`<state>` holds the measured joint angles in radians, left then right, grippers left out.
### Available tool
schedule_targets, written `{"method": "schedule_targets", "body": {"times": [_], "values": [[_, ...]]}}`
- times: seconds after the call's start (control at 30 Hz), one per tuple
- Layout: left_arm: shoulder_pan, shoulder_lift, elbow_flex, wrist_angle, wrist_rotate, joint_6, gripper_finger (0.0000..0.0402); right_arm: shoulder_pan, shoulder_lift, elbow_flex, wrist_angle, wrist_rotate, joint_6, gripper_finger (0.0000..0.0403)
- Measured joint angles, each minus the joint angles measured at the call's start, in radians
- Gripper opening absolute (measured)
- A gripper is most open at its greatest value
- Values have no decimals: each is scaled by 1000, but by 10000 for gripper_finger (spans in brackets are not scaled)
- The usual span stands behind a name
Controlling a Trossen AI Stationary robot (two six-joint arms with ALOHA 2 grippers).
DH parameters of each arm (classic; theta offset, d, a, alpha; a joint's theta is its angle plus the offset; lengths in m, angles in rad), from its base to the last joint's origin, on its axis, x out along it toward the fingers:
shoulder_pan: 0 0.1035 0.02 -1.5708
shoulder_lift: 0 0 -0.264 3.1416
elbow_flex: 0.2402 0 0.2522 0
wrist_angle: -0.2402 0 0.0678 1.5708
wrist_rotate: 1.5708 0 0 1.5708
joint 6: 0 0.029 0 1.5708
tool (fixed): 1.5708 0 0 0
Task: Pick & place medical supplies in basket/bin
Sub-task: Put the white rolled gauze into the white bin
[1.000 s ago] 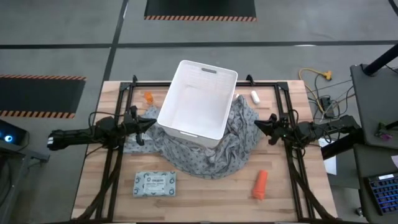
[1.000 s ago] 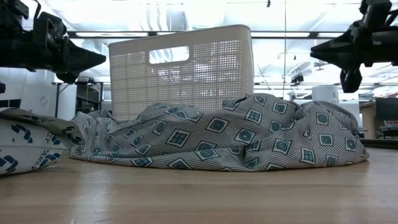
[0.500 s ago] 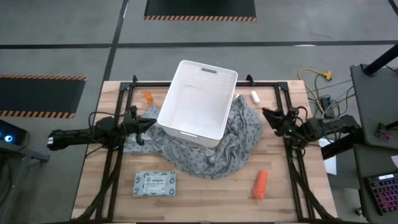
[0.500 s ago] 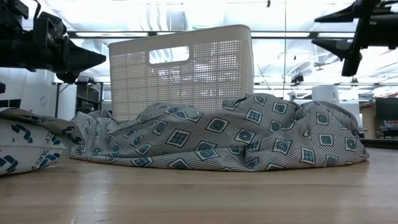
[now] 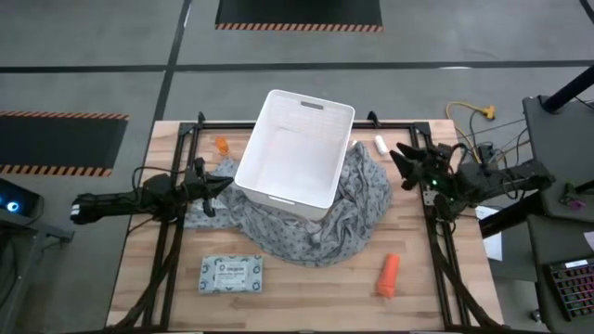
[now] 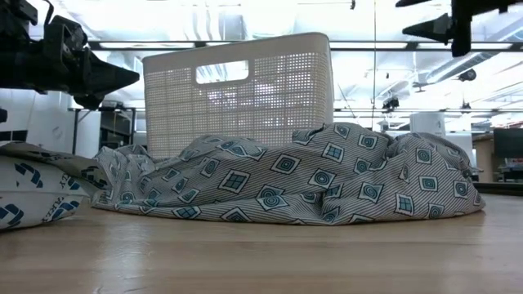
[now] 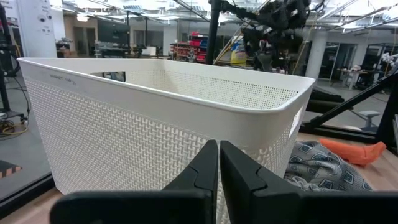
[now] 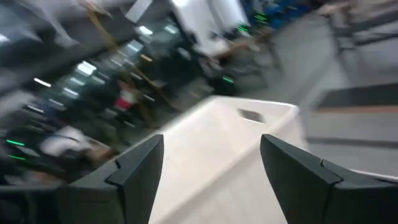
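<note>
Tiny white oblong piece (image 5: 380,145) lies on the desk (image 5: 306,292) at the far right, just beside the cloth edge and near the tub's far right corner. White tub (image 5: 295,154) sits on the grey patterned cloth (image 5: 334,223), nothing visible inside. Small orange bottle (image 5: 222,145) far left of the tub; orange tapered tube (image 5: 389,275) near right; printed packet (image 5: 231,275) near left. All four supplies are outside the tub.

Right gripper (image 5: 405,162) is raised above the desk, close to the white piece, fingers (image 8: 140,171) spread wide, nothing between them. Left gripper (image 5: 223,183) waits at the tub's left wall, fingers (image 7: 205,168) closed together, empty.

Judgement: the white piece looks like the right arm's likely target. To do it well, centre the open fingers over the piece and straddle its short axis. Descend straight, keeping clear of the cloth fold. It is small and may skid, so close slowly. Then lift high enough to clear the tub rim before releasing.
</note>
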<state>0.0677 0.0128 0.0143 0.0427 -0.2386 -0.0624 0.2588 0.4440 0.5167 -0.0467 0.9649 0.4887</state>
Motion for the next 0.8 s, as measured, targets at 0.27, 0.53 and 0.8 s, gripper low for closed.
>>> {"method": "schedule_targets", "body": {"times": [0.27,0.53,0.8], "values": [[0,0,0,0,0,0,0,-67,206,251,-698,41,497,252],[0,0,0,0,0,0,0,-191,348,348,-860,-130,601,271],[0,0,0,1,0,0,0,-404,458,424,-861,-303,427,283]]}}
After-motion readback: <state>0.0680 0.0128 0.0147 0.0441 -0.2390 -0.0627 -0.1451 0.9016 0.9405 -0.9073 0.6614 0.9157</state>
